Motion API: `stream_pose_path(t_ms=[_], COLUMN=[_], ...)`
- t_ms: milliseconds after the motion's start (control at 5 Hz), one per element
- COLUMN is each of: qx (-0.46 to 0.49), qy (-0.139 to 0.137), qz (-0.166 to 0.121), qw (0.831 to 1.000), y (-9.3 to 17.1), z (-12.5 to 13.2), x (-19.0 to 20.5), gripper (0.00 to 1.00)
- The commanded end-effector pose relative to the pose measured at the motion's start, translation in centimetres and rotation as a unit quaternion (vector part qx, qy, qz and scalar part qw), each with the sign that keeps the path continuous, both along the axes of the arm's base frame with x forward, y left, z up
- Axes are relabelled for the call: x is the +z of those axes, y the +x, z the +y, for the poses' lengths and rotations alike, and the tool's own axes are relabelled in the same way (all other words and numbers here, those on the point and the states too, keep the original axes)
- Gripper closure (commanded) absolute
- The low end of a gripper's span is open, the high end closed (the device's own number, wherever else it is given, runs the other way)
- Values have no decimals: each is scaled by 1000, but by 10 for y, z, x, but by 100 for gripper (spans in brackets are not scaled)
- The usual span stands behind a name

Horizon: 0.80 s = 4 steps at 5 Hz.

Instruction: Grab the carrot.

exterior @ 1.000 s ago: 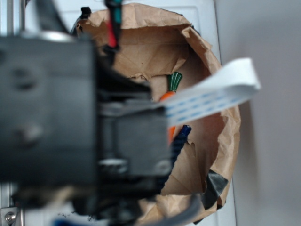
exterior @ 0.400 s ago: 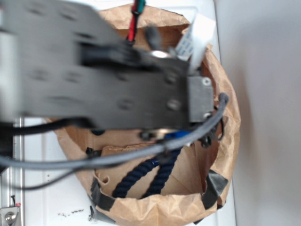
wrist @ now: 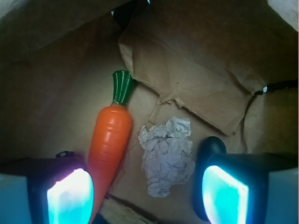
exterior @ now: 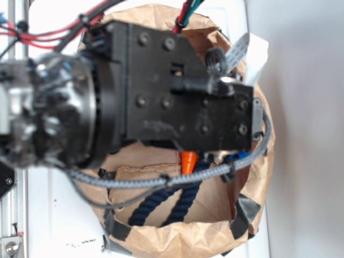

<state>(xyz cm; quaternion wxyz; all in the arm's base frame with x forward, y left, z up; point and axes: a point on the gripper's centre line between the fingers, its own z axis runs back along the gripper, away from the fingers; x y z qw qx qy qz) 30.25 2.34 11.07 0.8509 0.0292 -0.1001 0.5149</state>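
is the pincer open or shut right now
Open. In the wrist view the pincer has its two fingers wide apart, the carrot lying beside the left one, ungrasped.

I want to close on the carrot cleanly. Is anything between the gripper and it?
Nothing covers the carrot; it lies bare on the bag floor beside the left finger. The crumpled paper ball sits between the open fingers of the gripper, so closing here may catch it instead.

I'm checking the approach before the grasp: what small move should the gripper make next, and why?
Probably a small sideways shift toward the carrot. In the wrist view the open gripper straddles the crumpled paper wad, while the carrot lies against the near finger, not centred between the two.
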Motion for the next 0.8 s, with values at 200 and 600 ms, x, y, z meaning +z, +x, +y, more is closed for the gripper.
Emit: stream_pose_path(t_ms=[200,600], qx=[3,-26], qy=[1,-7], qz=[-34,-85], qw=[999,996], y=[-2,18], z=[15,6], x=[25,-18], gripper=[0,0])
